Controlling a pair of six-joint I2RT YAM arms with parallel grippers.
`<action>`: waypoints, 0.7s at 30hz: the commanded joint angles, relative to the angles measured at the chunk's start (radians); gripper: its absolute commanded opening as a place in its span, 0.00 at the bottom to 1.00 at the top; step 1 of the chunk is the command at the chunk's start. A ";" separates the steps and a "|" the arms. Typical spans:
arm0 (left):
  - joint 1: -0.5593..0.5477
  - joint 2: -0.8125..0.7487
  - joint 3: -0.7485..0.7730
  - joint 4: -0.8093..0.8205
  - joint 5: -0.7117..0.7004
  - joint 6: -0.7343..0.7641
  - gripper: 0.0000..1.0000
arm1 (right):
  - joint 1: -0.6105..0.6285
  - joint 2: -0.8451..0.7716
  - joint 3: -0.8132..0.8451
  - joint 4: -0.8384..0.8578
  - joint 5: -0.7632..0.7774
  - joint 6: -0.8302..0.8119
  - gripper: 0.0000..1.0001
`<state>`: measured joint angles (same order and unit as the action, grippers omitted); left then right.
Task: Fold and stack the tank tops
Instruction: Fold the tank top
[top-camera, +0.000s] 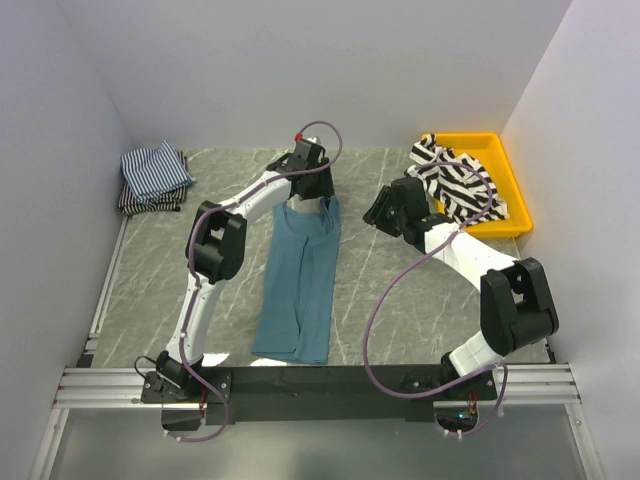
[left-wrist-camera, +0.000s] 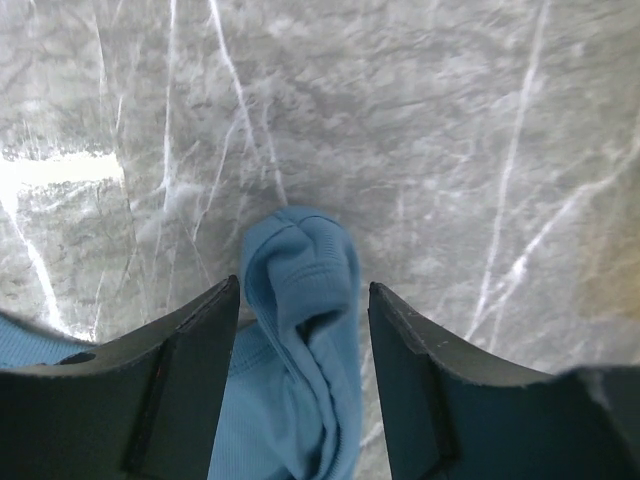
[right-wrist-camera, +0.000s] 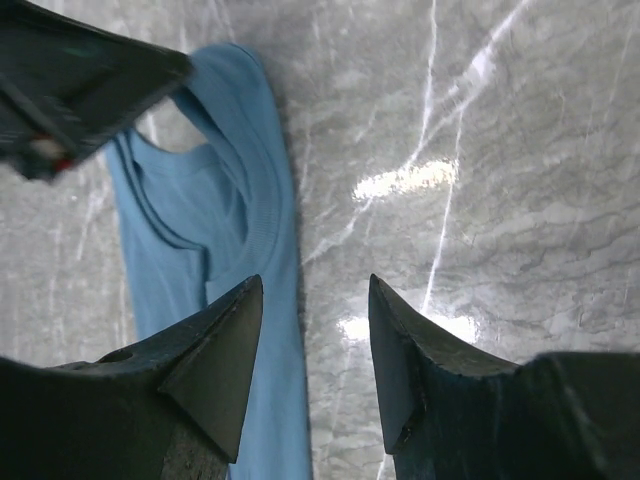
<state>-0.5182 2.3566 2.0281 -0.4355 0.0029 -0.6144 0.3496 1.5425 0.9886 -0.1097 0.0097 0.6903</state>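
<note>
1. Grey marble-patterned surface (top-camera: 400, 300), boxed in by plain white walls (top-camera: 330, 60), carries everything.
2. The teal tank top (top-camera: 300, 280) lies at the centre as a long narrow strip, straps at the far end.
3. The left pincer (left-wrist-camera: 300, 290) sits low over that far end, jaws apart, a bunched strap lying between them without being pinched.
4. The right pincer (right-wrist-camera: 315, 290) hangs just to the right of the teal top's shoulder, jaws part open with only bare surface between them.
5. A yellow tray (top-camera: 512, 195) stands at the far right; the black-and-white striped tank top (top-camera: 455, 180) is crumpled across it.
6. The folded finely striped tops (top-camera: 153, 175) are stacked in the far left corner, well apart from both arms.
</note>
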 joint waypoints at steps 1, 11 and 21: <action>0.003 0.015 0.050 -0.005 0.000 -0.001 0.59 | -0.008 -0.047 -0.005 0.031 0.004 -0.006 0.54; 0.003 0.041 0.066 0.043 0.026 -0.002 0.49 | -0.006 -0.047 -0.033 0.045 -0.007 0.000 0.53; 0.014 0.030 0.067 0.106 0.051 -0.011 0.13 | 0.028 -0.044 -0.090 0.093 -0.048 0.005 0.51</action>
<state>-0.5129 2.4008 2.0476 -0.3782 0.0307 -0.6247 0.3573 1.5246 0.9169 -0.0700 -0.0132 0.6907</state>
